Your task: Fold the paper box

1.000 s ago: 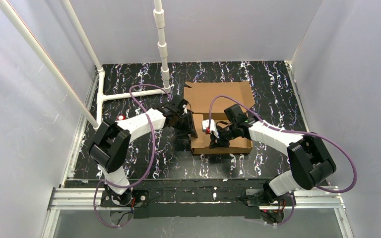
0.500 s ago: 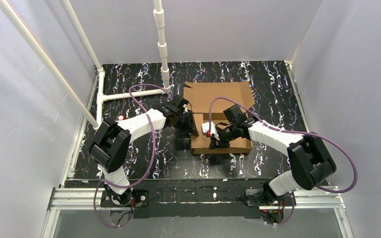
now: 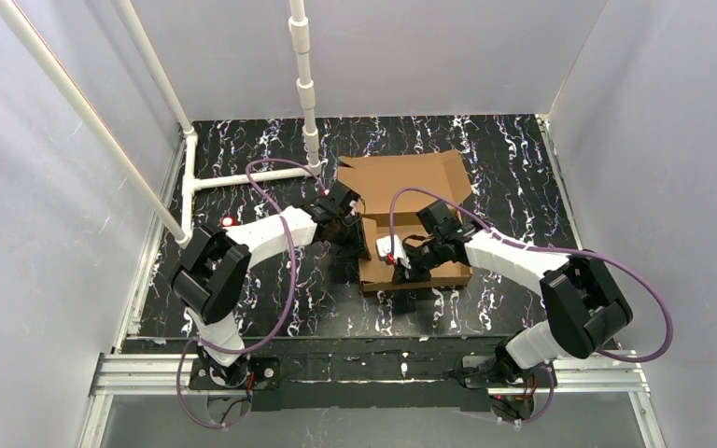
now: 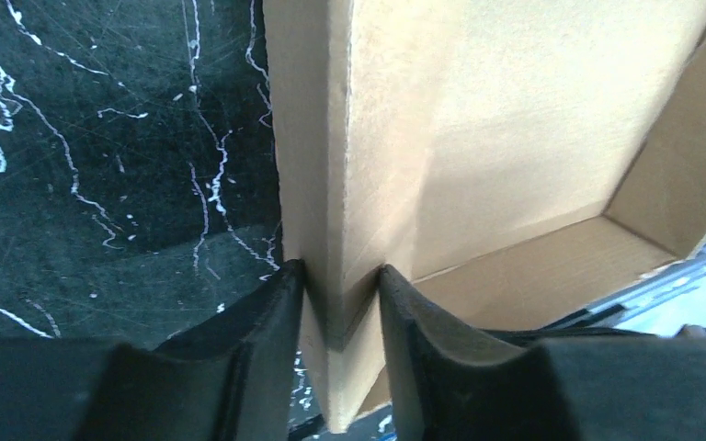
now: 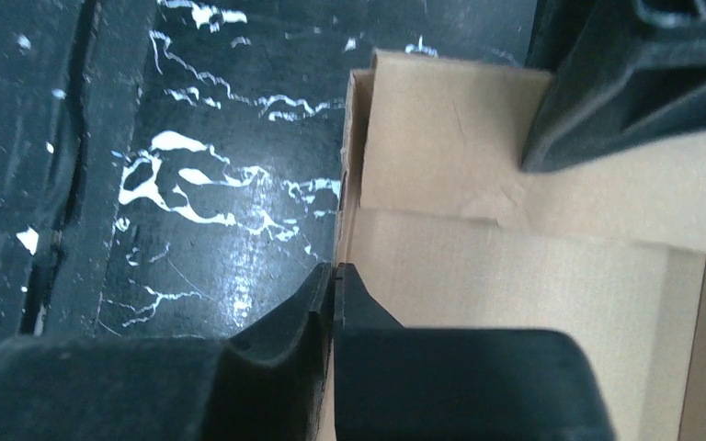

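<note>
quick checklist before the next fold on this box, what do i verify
1. left gripper clamped across the paper box side wall: ok
2. That wall standing upright between its fingers: ok
3. right gripper closed at a wall edge: ok
4. Cardboard really pinched in the right gripper: cannot tell
5. lid open, beyond both arms: ok
6. Far-side wall folded up: cannot tell, arm hides it

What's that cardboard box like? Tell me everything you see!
The box is plain brown corrugated cardboard, half folded: a shallow open tray on the black marbled table, with its lid flap spread open behind. The left gripper pinches its upright left wall. The right gripper, fully shut, sits at the tray's edge; whether it grips is unclear.
</note>
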You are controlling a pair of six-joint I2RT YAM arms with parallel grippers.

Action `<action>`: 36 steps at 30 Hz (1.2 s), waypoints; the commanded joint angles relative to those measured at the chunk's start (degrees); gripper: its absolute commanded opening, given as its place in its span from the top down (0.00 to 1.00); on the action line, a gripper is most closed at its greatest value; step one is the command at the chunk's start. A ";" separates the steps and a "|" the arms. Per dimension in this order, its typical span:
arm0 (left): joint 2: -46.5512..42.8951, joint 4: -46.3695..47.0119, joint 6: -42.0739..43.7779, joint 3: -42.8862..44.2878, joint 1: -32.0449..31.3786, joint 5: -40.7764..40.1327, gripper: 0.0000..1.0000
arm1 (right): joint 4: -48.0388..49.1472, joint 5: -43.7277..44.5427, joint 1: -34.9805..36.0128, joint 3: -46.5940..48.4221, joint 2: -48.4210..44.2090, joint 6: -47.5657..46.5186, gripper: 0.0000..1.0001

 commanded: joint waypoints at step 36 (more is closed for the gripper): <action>-8.07 -0.95 8.82 -5.01 1.08 -10.59 0.85 | -16.44 -11.92 -37.27 -0.73 -18.12 -1.19 0.21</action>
